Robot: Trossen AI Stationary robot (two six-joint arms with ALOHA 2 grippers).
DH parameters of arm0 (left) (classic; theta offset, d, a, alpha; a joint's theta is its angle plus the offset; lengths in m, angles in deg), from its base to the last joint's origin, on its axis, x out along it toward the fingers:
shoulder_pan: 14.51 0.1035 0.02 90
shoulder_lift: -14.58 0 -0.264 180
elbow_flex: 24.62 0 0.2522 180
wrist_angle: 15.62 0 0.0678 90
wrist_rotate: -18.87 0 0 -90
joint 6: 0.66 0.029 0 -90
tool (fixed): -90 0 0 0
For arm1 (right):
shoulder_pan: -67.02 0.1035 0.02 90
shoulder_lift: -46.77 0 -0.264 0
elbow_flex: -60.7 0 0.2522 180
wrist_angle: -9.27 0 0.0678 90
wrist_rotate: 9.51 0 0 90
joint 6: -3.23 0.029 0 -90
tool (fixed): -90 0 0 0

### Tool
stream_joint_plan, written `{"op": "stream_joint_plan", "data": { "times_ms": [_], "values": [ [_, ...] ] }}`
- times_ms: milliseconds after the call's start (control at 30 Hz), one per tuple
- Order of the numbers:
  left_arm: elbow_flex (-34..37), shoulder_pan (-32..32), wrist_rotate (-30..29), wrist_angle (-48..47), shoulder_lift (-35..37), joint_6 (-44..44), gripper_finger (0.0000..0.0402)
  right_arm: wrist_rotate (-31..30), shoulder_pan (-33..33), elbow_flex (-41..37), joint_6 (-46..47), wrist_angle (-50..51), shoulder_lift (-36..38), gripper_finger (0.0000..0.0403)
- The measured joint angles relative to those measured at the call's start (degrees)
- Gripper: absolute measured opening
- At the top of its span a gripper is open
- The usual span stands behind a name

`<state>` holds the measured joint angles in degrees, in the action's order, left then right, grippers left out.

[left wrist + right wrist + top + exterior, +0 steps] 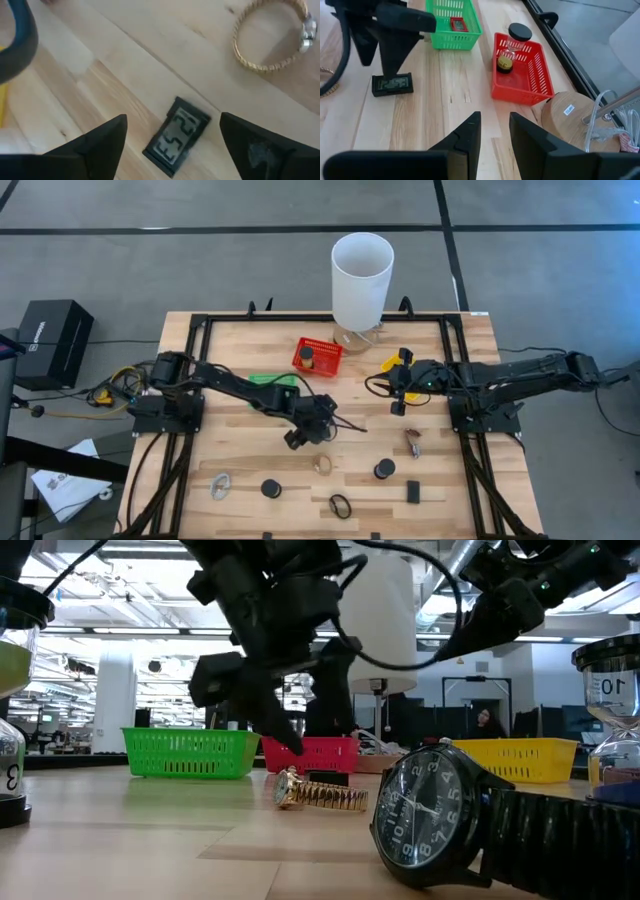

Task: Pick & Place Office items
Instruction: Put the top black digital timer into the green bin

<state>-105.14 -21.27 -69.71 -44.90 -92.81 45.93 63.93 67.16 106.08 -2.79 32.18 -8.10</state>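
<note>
The left claw (172, 137) hangs spread wide just above a small black digital clock (177, 136) lying flat on the counter (240, 455), roughly mid-counter, with one finger (95, 145) to each side of it and nothing gripped. To my eye this is the reach-in before a pick: the next move would be to drop straight down so the fingers bracket the clock's sides, then pinch. The clock sits askew to the fingers, so a small wrist turn may be wanted first.

A gold watch (270, 37) lies just in front of the clock, close enough to be nudged. Nearer the front edge lie more pieces, among them a black watch (450, 815). Far across the counter stand a green basket (452, 22) holding one small red item, and a red basket (520, 67) holding a little jar.

The right claw (495, 132) waits over the right side with a narrow gap between its fingers, holding nothing.

From above, the left arm covers the clock entirely. The small things along the front edge are hard to identify from overhead.
</note>
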Motion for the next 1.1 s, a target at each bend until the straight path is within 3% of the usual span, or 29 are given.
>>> {"op": "stream_joint_plan", "data": {
  "times_ms": [600,767,1100],
  "values": [
    [-1.16,4.09,2.72,-1.02,-5.06,4.22,0.0337,0.02,-0.04,0.00,0.00,-1.06,0.00,0.0093],
    [-1.09,5.90,8.68,-1.01,-5.56,3.79,0.0337,0.02,-0.04,0.00,0.00,-1.03,0.00,0.0093],
    [-0.96,8.09,14.05,-2.05,-5.71,3.73,0.0280,0.00,-0.04,0.00,0.00,-1.01,0.00,0.0093]
  ]
}}
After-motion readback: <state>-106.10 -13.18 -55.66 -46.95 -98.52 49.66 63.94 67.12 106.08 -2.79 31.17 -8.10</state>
